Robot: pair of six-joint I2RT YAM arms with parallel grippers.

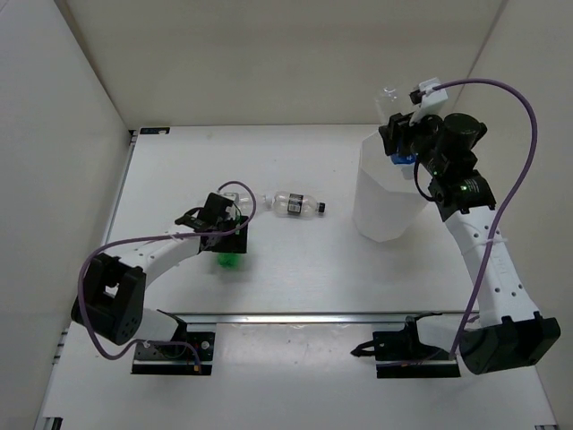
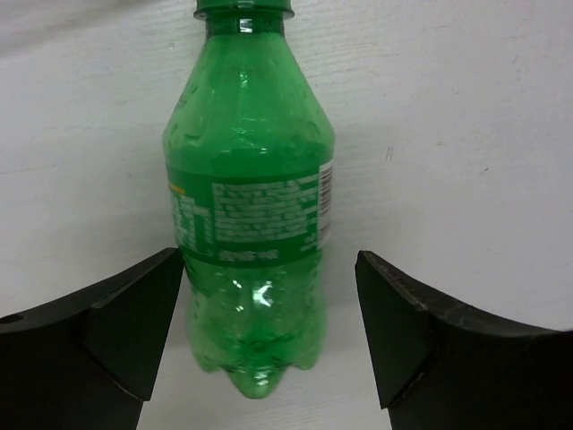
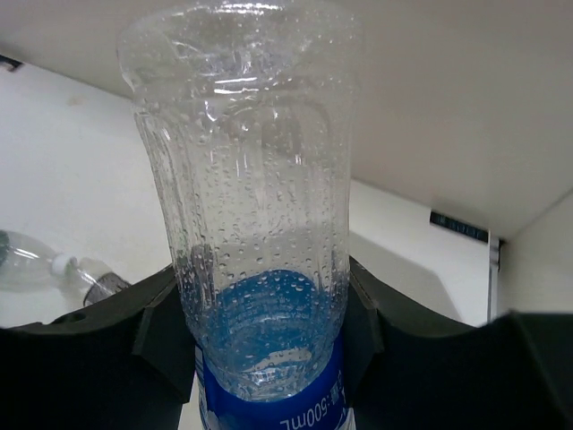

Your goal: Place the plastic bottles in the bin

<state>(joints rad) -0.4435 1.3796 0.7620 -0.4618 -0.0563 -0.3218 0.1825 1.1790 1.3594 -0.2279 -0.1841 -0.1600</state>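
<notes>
An all-green bottle (image 2: 251, 206) lies on the table between the fingers of my left gripper (image 2: 269, 331), which is open around its lower end without touching it. In the top view the left gripper (image 1: 226, 244) is low over this green bottle (image 1: 229, 262). My right gripper (image 1: 403, 148) is shut on a clear blue-labelled bottle (image 3: 260, 224) and holds it base up, above the rim of the tall white bin (image 1: 376, 206). A clear bottle with a black-white label (image 1: 295, 204) lies on the table between the arms.
Another clear bottle (image 1: 242, 198) lies just behind the left wrist, mostly hidden, so I cannot tell its label. White walls close the table at the left, back and right. A metal rail (image 1: 295, 316) runs along the near edge.
</notes>
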